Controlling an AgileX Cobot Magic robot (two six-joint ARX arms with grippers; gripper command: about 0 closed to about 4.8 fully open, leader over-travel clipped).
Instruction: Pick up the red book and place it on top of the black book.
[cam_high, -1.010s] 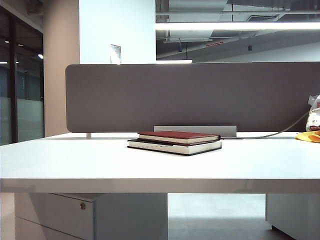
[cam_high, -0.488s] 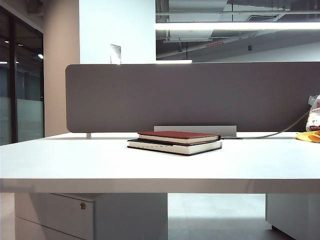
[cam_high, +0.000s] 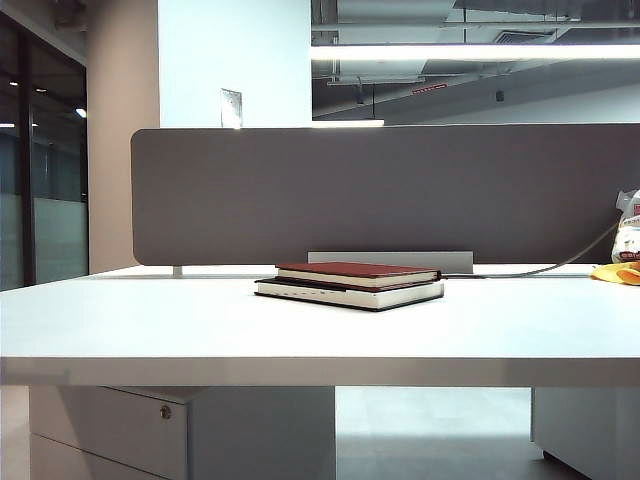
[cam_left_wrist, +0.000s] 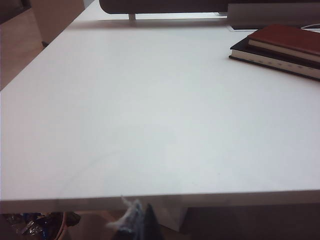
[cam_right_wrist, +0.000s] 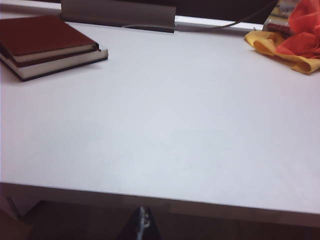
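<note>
The red book (cam_high: 356, 271) is lying flat on top of the black book (cam_high: 348, 293), and the pair is sitting mid-bench (cam_high: 150, 330), just before a low riser (cam_high: 455, 261) under the partition (cam_high: 380, 190). A cloth (cam_high: 617, 272) is resting far right. The left tool (cam_left_wrist: 137, 222) and right tool (cam_right_wrist: 141, 227) are hanging off the bench's near edge, well apart from the books.

**Little of the robot is visible**

In the left wrist view only the dark tip of the left gripper (cam_left_wrist: 142, 222) shows, narrow and wedge-shaped, with a pale bluish, frayed-looking bit at its 10 o'clock side. The right gripper (cam_right_wrist: 141, 226) is a dark pointed wedge with a thin light line along its middle. The arms do not show in the exterior view.
</note>
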